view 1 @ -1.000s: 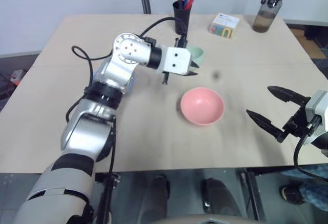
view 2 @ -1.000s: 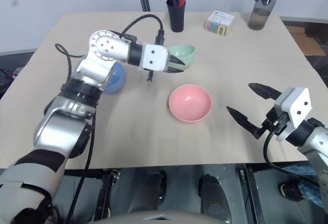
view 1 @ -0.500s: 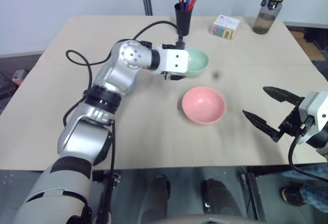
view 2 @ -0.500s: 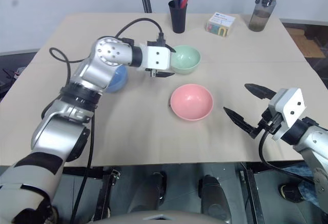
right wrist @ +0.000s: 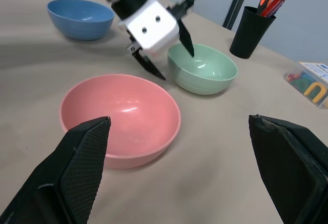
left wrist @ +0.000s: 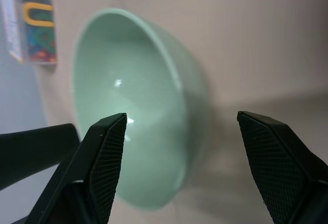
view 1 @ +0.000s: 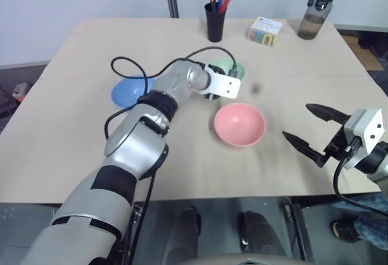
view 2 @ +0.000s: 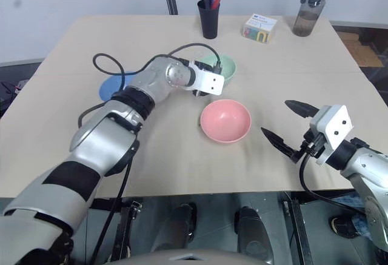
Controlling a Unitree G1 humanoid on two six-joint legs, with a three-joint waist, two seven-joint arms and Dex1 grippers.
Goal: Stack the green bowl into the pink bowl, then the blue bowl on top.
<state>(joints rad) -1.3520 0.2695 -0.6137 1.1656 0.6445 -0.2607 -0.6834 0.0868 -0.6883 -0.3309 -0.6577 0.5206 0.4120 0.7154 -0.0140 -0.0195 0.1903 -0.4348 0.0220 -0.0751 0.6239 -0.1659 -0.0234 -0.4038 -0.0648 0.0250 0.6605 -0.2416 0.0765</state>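
The green bowl [view 1: 231,68] stands upright on the table, just behind the pink bowl [view 1: 239,124]. My left gripper [right wrist: 176,64] is open astride the green bowl's near rim, with one finger [right wrist: 186,37] inside the bowl and the other outside it. From the left wrist the rim of the green bowl [left wrist: 133,106] lies between the two spread fingers. The pink bowl is empty. Further left, behind my left arm, sits the blue bowl [view 1: 127,92]. My right gripper [view 1: 296,120] hangs open to the right of the pink bowl, holding nothing.
At the back of the table [view 1: 182,168] stand a black pen cup [view 1: 214,21], a colourful small box [view 1: 265,30] and a dark water bottle [view 1: 315,10]. A black cable [view 1: 130,65] loops from my left arm over the blue bowl.
My left gripper has opened astride the rim of the green bowl, which still stands flat on the table. The left arm swung its wrist round and came down; the right arm stayed put.
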